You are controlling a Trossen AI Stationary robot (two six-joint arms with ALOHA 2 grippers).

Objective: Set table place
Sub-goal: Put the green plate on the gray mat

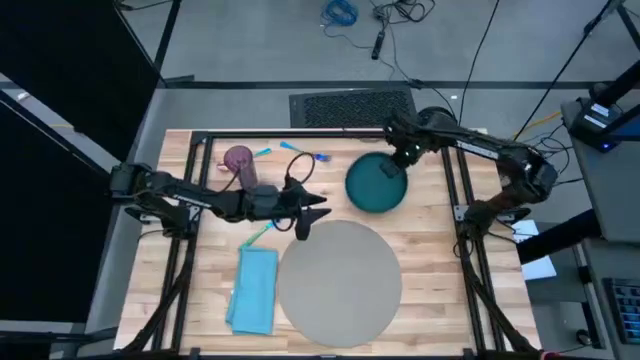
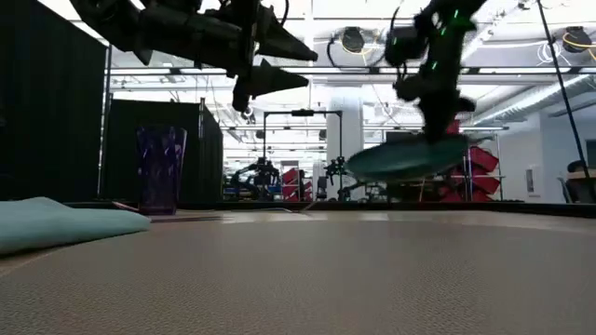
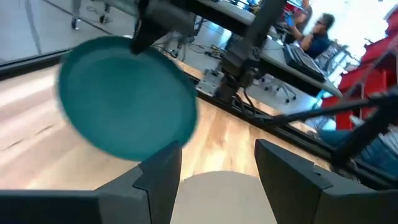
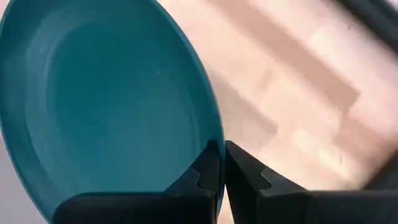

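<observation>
high view showed the large rectangular light butcher-block wooden table [image 1: 420,250] with its black metal frame, and on its near middle the large flat round grey placemat [image 1: 339,279], which lay bare with nothing set on it. a light blue folded cloth napkin [image 1: 254,290] lay just beside the placemat on the left arm's side. the round dark teal plate [image 1: 376,183] was seen beyond the placemat's far edge, apart from it, and in the low view it was held clear of the tabletop, slightly tilted. nothing could be seen lying in the plate.

a translucent purple drinking glass [image 1: 239,163] stood upright near the far left part of the table; whether anything was in it could not be told. small blue-handled items [image 1: 300,155], perhaps cutlery, lay near it, too small to be named.

the right gripper [image 4: 219,171] was pressed together on the plate's rim, the plate being pinched between its fingers. the left gripper [image 1: 304,216] hung above the table just beyond the placemat's far left edge, its fingers spread and holding nothing.

the task was judged to be at an early stage: the plate was lifted but not yet set on the placemat, and the napkin, glass and small items were not yet arranged around it.
</observation>
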